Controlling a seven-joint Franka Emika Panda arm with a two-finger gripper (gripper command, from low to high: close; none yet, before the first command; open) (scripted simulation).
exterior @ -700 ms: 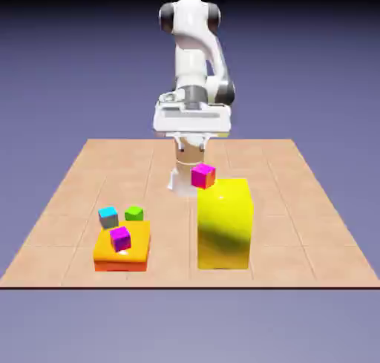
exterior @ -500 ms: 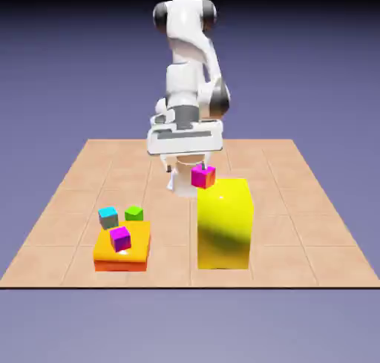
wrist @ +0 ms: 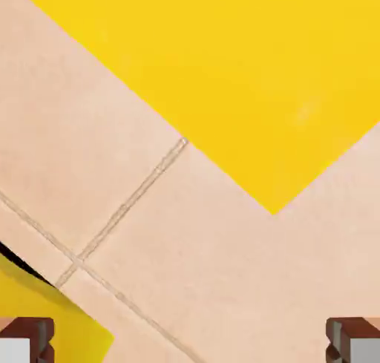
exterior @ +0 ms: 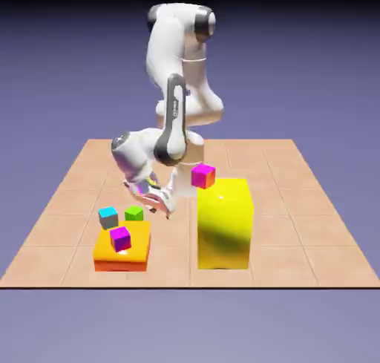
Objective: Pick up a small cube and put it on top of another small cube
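Using the orange slab (exterior: 122, 247) as landmark, lying low on the tiled desk (exterior: 282, 228). The green cube (exterior: 133, 215) is sitting just beyond the slab's far edge, its lower part partly hidden from the exterior view; whether the two are touching, I cannot tell. The cyan cube (exterior: 108, 217) is also standing beyond the slab, nearer its corner on the exterior view's left, apart from the green one. The purple cube (exterior: 120, 239) is resting on top of the slab, turned a little. Well over to the exterior view's right of the slab, the big yellow block (exterior: 224, 228) is standing tall, with the magenta cube (exterior: 203, 176) showing at its upper edge. The white arm (exterior: 159, 53) is reaching down from beyond the slab, and the hand (wrist: 190, 341) is hanging tilted above the desk, beyond the slab and off toward the exterior view's right of the green cube. Its fingers (wrist: 28, 339) are standing wide apart, holding nothing between them. The hand view is showing pale tiles, seams crossing, a large yellow surface filling the top and another yellow patch entering at lower left.
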